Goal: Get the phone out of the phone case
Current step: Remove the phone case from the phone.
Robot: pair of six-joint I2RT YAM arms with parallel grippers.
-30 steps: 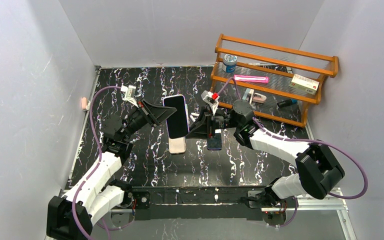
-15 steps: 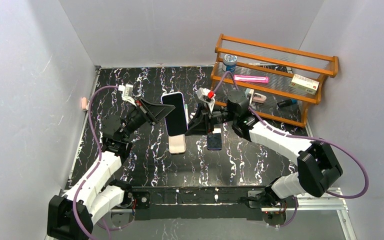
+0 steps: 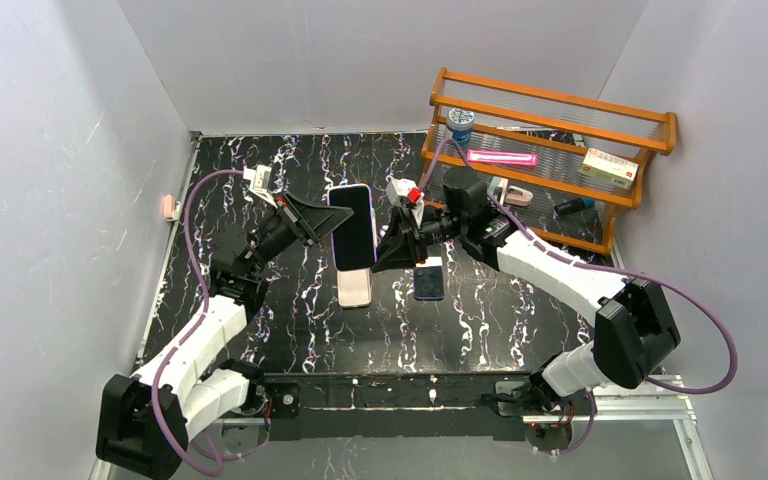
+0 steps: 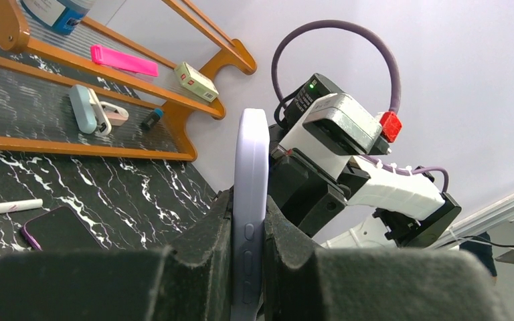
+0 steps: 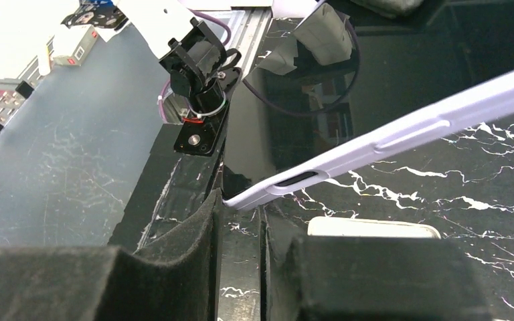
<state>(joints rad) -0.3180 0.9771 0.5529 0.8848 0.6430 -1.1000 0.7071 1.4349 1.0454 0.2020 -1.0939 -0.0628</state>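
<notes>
Phone [image 3: 353, 230] in lilac phone case [image 4: 251, 147], tilted back, screen up, above counter [image 3: 260, 180] — left claw [image 4: 249, 204] clenched across its faces. Right claw [image 5: 241, 200] at case corner, grip unclear. Likely stiff, slick, fragile glass; case rim softer — peel at corner.

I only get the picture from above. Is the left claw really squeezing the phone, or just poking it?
Observer: Squeezing. The left wrist view shows the left gripper with one finger pressed flat on each face of the phone, seen edge-on.
Operator: What about the other claw?
Observer: In the right wrist view, one corner of the phone sits at the narrow gap between the fingers of the right gripper. I can't tell whether they pinch it.
Operator: Is the case on?
Observer: Yes. From the side, the lilac case hugs the whole edge I can see, with no gap.
</notes>
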